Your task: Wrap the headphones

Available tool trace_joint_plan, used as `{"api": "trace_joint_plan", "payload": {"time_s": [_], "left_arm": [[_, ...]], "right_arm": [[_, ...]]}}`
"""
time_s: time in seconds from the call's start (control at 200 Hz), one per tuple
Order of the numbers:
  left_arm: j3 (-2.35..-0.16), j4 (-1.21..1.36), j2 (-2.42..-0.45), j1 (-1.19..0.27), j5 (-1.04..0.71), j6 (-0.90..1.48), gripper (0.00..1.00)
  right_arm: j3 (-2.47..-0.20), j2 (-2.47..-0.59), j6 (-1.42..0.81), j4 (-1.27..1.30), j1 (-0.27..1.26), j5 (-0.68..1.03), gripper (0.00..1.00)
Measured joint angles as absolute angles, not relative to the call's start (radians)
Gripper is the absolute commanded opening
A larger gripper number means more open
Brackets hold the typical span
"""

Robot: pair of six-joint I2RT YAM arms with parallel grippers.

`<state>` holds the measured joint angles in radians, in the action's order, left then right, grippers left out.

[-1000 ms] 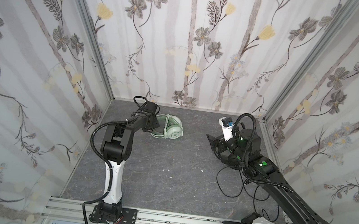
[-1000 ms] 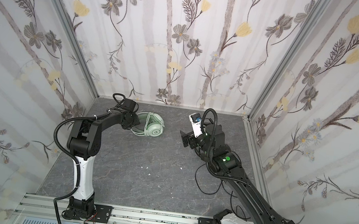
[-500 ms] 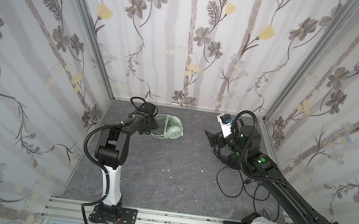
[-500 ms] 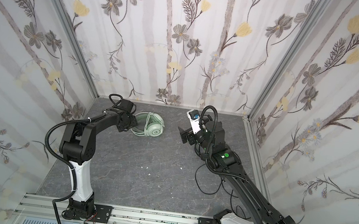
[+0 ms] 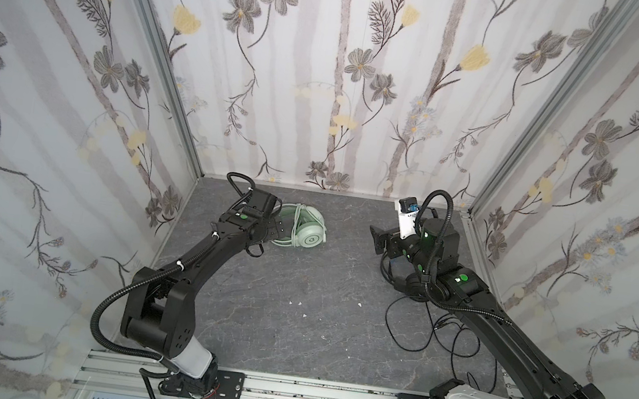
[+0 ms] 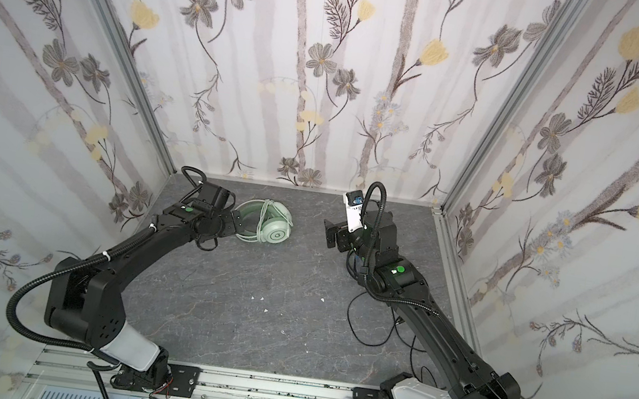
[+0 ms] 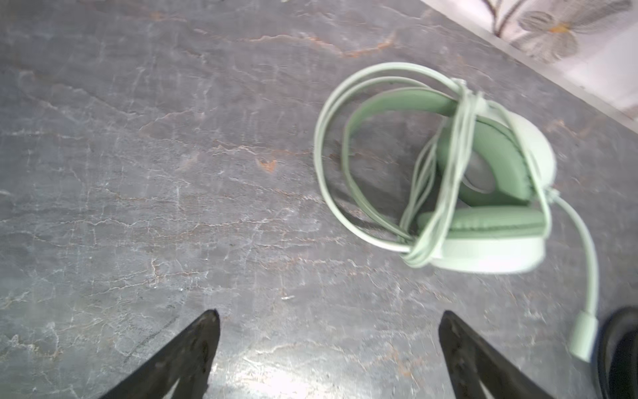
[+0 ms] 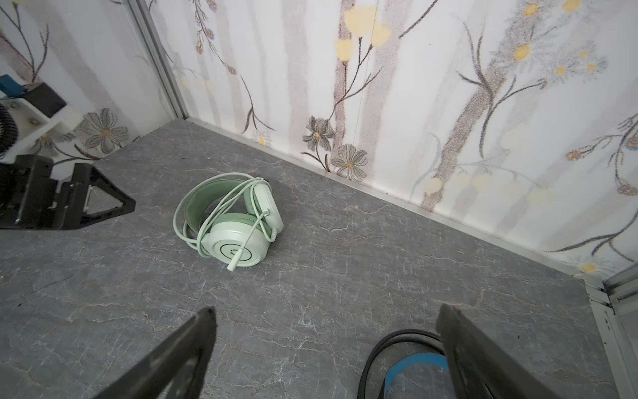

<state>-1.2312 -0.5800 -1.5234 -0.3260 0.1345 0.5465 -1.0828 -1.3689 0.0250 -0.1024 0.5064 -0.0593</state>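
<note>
The left arm is holding a low, extended pose along the left side of the grey stone-patterned table (image 5: 292, 331), with its elbow raised and its wrist pointing toward the back wall (image 5: 337, 85). The left gripper (image 7: 328, 313) is standing wide open, with nothing between its fingers, and is hovering just beside the mint green headset (image 5: 305, 234) without touching it. That headset is lying on its side near the back left corner of the table, and its whitish cable (image 7: 321, 165) is running in several turns around the headband and ear cups. The right arm is holding a similar stretched pose along the right side, with its wrist raised above the table and turned toward the middle. The right gripper (image 8: 326, 309) is also standing wide open and is gripping nothing. The black headset (image 8: 411, 366) is lying beneath the right wrist, largely hidden by the arm. In the right wrist view only part of its black band and blue inner strip is showing, just beside one finger. Its thin black cable (image 5: 409, 334) is lying in loose loops on the table under the right forearm. The two headsets are lying well apart.
</note>
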Motion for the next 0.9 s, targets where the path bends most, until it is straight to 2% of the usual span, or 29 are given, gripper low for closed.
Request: {"api": "trace_joint_plan", "payload": {"time_s": [0.29, 0.62, 0.899], "left_arm": [[-1.262, -0.643, -1.44, -0.525, 0.127, 0.523, 1.0], [-1.417, -0.646, -1.575, -0.71, 0.11, 0.5, 1.0], [-1.489, -0.625, -1.638, -0.786, 0.092, 0.474, 1.0]], "right_arm": [[-1.076, -1.38, -0.045, -0.2, 0.401, -0.113, 1.0], [-1.002, -1.347, -0.105, -0.295, 0.267, -0.131, 1.0], [-0.965, -1.357, -0.136, -0.337, 0.177, -0.104, 1.0]]}}
